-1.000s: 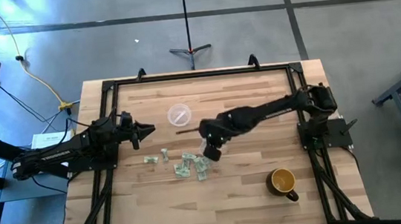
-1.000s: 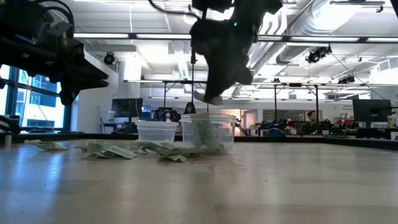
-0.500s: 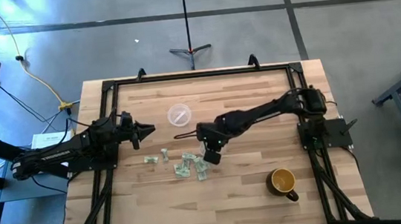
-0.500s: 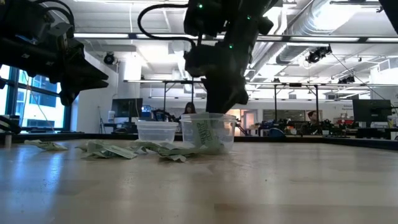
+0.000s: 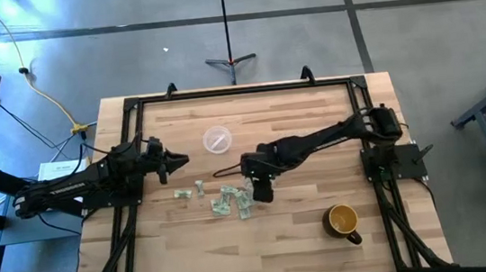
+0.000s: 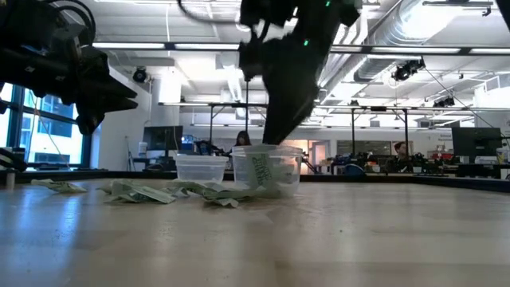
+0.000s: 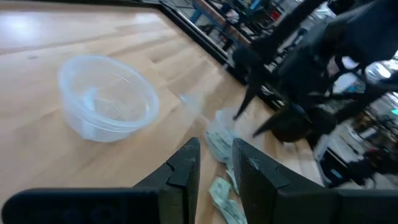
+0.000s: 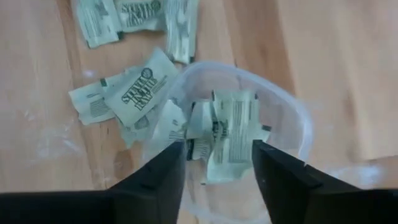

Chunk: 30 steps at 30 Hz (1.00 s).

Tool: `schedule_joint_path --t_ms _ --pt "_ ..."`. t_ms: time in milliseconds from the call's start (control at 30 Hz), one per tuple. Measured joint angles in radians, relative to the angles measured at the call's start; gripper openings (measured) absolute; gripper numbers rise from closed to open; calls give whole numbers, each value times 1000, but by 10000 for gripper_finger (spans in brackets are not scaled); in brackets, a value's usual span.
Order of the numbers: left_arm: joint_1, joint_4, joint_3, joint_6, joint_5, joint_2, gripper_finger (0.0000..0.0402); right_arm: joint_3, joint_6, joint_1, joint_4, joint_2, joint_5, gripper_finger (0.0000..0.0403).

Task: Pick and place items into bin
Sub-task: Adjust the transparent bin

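The bin, a small clear plastic cup point(image 8: 292, 118), stands upright on the wooden table and also shows in the low view point(image 6: 267, 170). Several pale green and white packets point(image 8: 230, 134) lie inside it. More packets point(image 5: 227, 199) lie flat on the table beside it toward the table's left point(image 8: 140, 87). My right gripper point(image 8: 221, 168) is open and empty right above the cup's mouth point(image 6: 275, 135), fingers pointing down, and hides the cup in the high view point(image 5: 262, 190). My left gripper point(image 5: 174, 164) hangs above the table's left part, fingers a little apart point(image 7: 214, 168), and holds nothing.
A shallow clear round dish point(image 5: 217, 140) stands on the table beyond the packets, near my left gripper point(image 7: 109, 102). A black mug, mustard-yellow inside point(image 5: 342, 221), stands near the front right. A black frame runs round the table's edges point(image 5: 238, 91). Bare wood lies along the near edge.
My right gripper has come down onto the cup's mouth and shifted slightly toward the table's near edge. The pale piece that showed at its fingertips a second ago no longer shows there. My left arm has kept still.
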Motion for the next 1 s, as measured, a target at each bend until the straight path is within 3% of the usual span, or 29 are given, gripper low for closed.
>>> schedule_joint_path --t_ms 133,300,400,567,800,1000 --pt "0 9 0 0 51 0 129 0 1 21 -42 -72 111 196" --pt "0 49 0 13 85 36 129 2 71 20 -214 -129 115 192" --pt "0 145 6 13 106 107 126 0 88 25 -345 -130 120 170" --pt "-2 222 134 72 107 312 100 -142 140 63 -297 -195 133 110" --pt "-108 191 288 250 83 675 46 -440 390 104 -120 -388 114 59" --pt "-228 366 301 296 -46 937 23 -483 408 116 12 -448 211 44"
